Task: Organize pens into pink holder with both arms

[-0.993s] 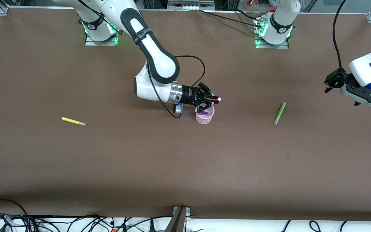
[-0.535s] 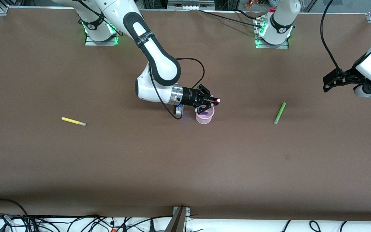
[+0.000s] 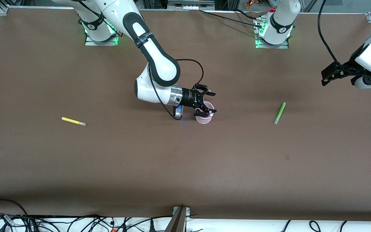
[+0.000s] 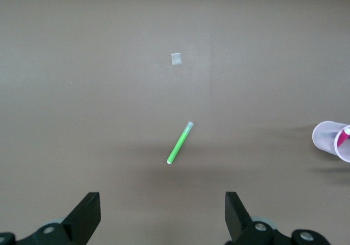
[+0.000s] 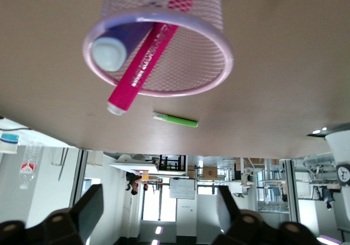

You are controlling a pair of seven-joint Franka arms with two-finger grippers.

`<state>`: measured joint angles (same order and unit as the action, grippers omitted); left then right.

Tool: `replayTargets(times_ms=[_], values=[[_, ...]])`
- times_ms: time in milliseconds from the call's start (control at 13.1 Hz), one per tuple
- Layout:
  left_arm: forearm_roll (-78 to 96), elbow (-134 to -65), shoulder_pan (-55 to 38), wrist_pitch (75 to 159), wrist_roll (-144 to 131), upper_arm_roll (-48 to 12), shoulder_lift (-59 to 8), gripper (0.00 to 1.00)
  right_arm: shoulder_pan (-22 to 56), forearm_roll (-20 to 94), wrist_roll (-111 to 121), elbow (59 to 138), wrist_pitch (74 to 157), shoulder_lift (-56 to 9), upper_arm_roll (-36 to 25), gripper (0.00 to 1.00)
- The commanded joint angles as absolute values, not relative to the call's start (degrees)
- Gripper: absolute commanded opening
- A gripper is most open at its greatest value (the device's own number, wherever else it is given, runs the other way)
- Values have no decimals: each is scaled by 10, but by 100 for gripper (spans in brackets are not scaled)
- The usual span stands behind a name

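The pink holder (image 3: 204,119) stands mid-table. The magenta pen (image 5: 143,64) and the dark purple pen (image 5: 117,45) lean inside it, the magenta pen's pale tip over the rim. My right gripper (image 3: 207,103) is open and empty just above the holder; its wrist view (image 5: 158,212) shows wide jaws. The green pen (image 3: 280,113) lies on the table toward the left arm's end. The yellow pen (image 3: 73,121) lies toward the right arm's end. My left gripper (image 3: 329,74) is open and empty, high over the left arm's end; its wrist view (image 4: 163,215) looks down on the green pen (image 4: 180,143) and the holder (image 4: 331,140).
The brown table (image 3: 185,161) is bare apart from the pens and holder. A small pale square mark (image 4: 176,59) is on the table beside the green pen. Cables run along the front edge (image 3: 76,222).
The right gripper has opened and let the magenta pen drop into the holder. The left gripper has risen a little over its end of the table.
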<state>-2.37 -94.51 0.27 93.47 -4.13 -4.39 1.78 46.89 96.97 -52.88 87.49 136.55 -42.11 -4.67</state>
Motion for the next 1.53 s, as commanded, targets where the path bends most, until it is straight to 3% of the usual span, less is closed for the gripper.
replayTargets(times_ms=[0, 382, 688, 1069, 1451], values=[[-19, -959, -24, 942, -13, -8, 30, 100, 471, 954, -472, 873, 1364, -412, -63, 100], [-21, -958, -18, 940, -13, -12, 24, 100, 471, 852, -438, 916, 1354, -340, -112, 100], [-22, -958, -18, 929, -13, -14, 24, 100, 471, 723, -441, 925, 1234, -281, -207, 100], [-20, -957, -19, 927, -12, -19, 24, 100, 471, 471, -390, 937, 1053, -166, -295, 100], [-20, -942, -20, 918, -15, -19, 15, 100, 471, 350, -201, 969, 940, -90, -401, 100]])
